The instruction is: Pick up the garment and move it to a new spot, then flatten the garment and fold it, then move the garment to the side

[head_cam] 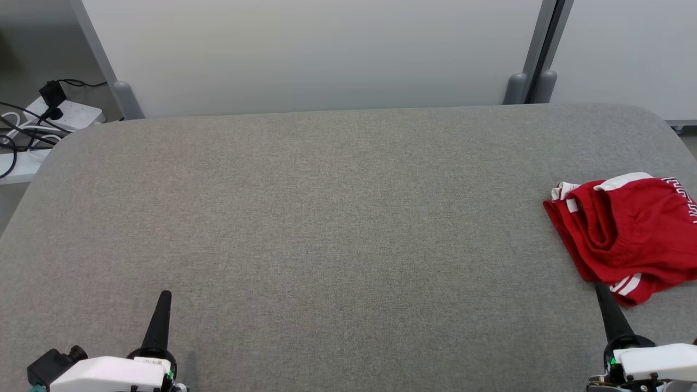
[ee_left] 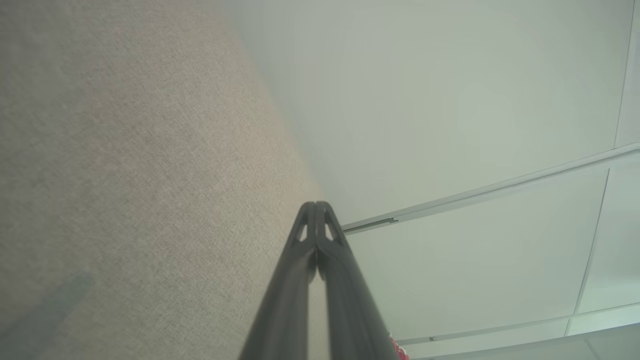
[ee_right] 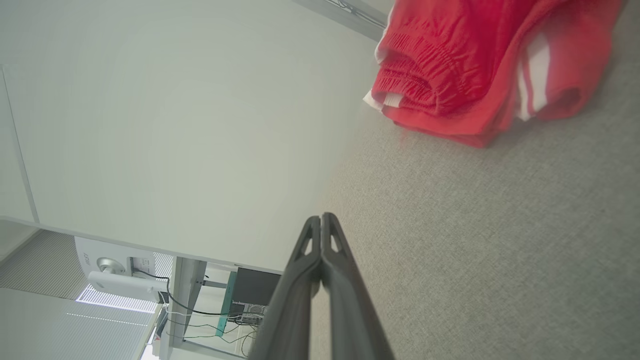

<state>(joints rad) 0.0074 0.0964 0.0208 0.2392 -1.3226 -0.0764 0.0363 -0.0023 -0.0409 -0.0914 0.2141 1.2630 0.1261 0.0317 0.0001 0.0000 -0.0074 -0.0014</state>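
Red garment (head_cam: 626, 234) folded near table (head_cam: 326, 218) right edge.

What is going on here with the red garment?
Nothing is being handled at this moment. The red garment lies folded at the right side of the grey table. The left gripper and the right gripper are both shut and empty; the right one points toward the garment without touching it.

A grey fabric-covered tabletop (head_cam: 326, 218) with rounded far corners spans the scene. Behind its far edge stand pale partition panels (head_cam: 316, 54), joined at the far right by a grey post (head_cam: 536, 49). At the far left lies a white power strip (head_cam: 73, 115) with a black adapter (head_cam: 52, 93) plugged in. Black and white cables (head_cam: 16, 139) trail beside it.
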